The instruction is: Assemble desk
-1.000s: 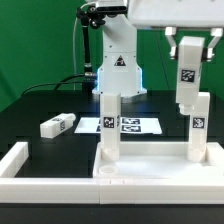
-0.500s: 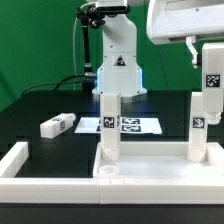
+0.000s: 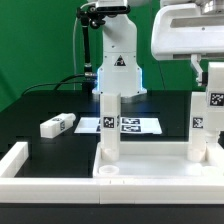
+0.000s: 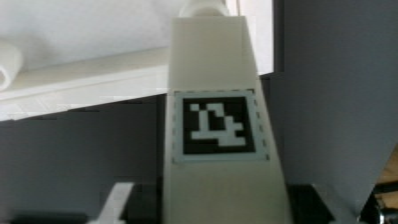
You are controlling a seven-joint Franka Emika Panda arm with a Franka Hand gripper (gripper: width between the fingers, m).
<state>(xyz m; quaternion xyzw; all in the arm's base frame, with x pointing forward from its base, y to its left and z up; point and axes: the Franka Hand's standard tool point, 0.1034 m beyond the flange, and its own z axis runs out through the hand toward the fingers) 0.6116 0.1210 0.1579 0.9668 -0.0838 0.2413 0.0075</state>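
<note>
While clamped at its upper end, leg (image 3: 213, 100): upright, long axis vertical, at the exterior view's right edge
Gripper (image 3: 211, 68): grasping that leg
Top (image 3: 150, 172): below the leg
Standing leg (image 3: 197, 145): just beside
Loose leg (image 3: 57, 126): lying well apart
Move: likely down and sideways

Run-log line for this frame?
gripper: shut on held leg | held leg: aloft, exterior view's right | standing legs: two on desk top | loose leg: on table
</note>
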